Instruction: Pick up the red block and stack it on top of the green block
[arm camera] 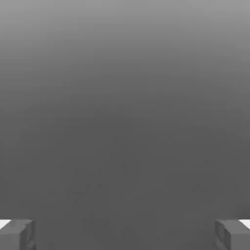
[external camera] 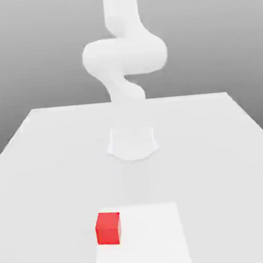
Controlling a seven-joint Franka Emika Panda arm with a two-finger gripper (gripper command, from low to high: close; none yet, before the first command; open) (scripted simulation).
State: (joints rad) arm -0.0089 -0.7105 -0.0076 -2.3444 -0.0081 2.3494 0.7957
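The red block [external camera: 108, 228] is sitting toward the exterior view's left on the tabletop [external camera: 41, 164], close to the tabletop's near edge and just inside the left border of a slightly brighter white square patch [external camera: 154, 238] marked on the surface, with its base flat and its faces squared up to that patch. No green block is appearing anywhere on the tabletop as far as the exterior view is reaching. The block is looking like a small rigid cube with plain smooth faces, so it is probably going to handle as something light and stiff, not fragile, though the smooth sides may be a little slippery under a weak pinch. The best hold is likely across two opposite vertical faces, near mid-height, with the fingers coming straight down so the cube is not tipping or skidding on contact. Moving toward the middle, the white arm [external camera: 124, 55] is rising from its round base [external camera: 132, 144], well apart from the block, behind it toward the far edge. In the hand view the claw [arm camera: 125, 235] is standing spread wide, its two grey fingertips [arm camera: 17, 234] sitting far apart with nothing between them, and it is facing plain grey background rather than the tabletop.
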